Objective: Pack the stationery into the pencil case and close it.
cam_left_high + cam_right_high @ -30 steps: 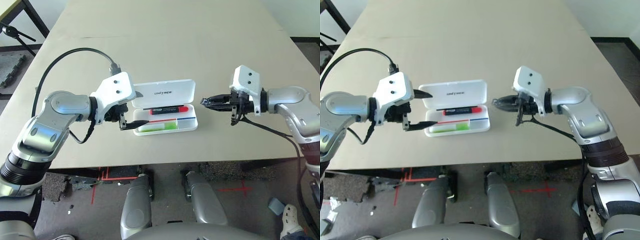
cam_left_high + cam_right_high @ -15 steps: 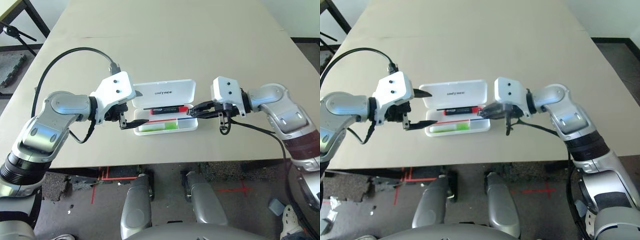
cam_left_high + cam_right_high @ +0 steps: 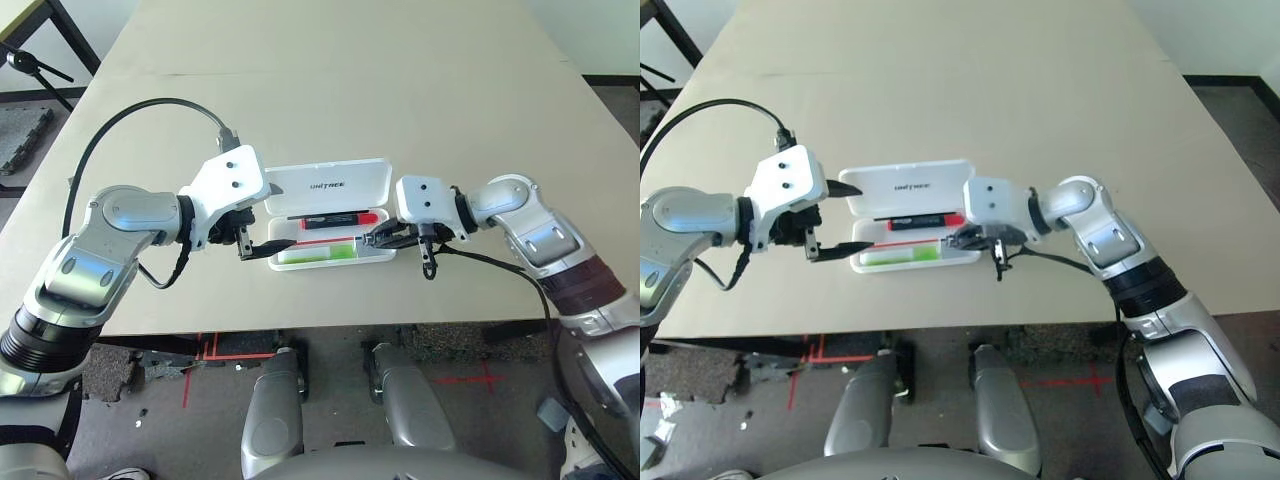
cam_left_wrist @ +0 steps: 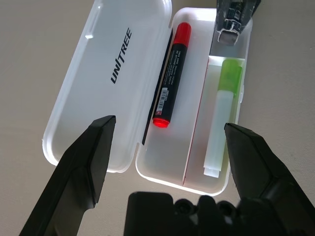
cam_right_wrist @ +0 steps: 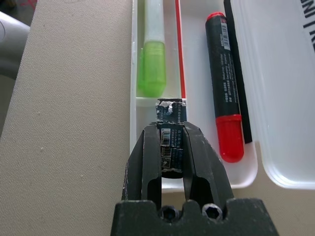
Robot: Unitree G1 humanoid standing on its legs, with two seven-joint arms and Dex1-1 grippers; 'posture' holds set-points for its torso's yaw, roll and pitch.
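The pencil case [image 3: 330, 213] is lying open near the middle of the head-camera frame, on the beige table [image 3: 330, 80], with its lid [image 4: 106, 83] folded flat behind the tray. Inside the tray, the black marker with red cap [image 3: 337, 220] is lying along the side next to the lid, and the white highlighter with lime-green cap [image 3: 316, 252] is lying in the front compartment.

The right gripper [image 3: 377, 236] is reaching in from the right of the frame, and its two fingers are pressing together on a small dark rectangular block, holding it over the right end of the tray, just beside the green cap.

The left gripper [image 3: 270, 218] is hovering at the left end of the case with its fingers spread wide, and it is holding nothing.
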